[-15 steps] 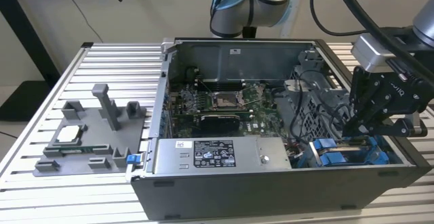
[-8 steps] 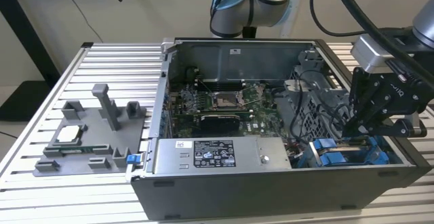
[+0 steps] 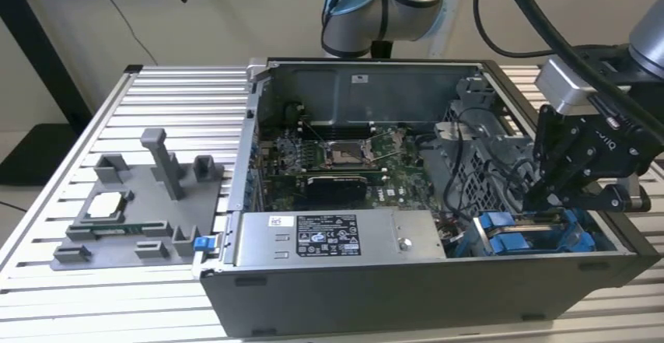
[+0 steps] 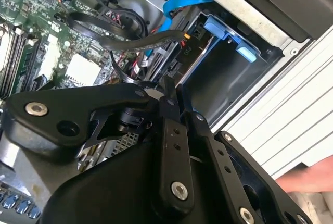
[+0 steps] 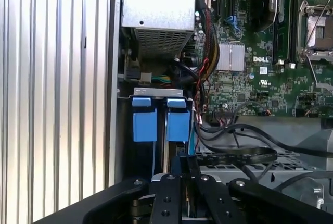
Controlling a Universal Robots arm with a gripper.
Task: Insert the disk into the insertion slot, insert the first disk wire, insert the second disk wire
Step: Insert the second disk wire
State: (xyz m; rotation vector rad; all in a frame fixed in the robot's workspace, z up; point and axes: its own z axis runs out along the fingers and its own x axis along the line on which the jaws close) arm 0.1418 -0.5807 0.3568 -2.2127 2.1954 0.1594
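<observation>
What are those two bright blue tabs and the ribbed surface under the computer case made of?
The two bright blue tabs look like moulded plastic: uniform colour, soft matte sheen. The ribbed silver surface looks like aluminium: pale, brushed, with straight slots.

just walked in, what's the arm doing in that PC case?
The black robot hand is down inside the open grey computer case, at the drive-bay corner on the exterior view's right. Its fingers are pressed together over the two bright blue plastic drive carriers, which sit side by side in the grey metal bay. Black cables lie loose beside the bay, next to the green motherboard.
</observation>
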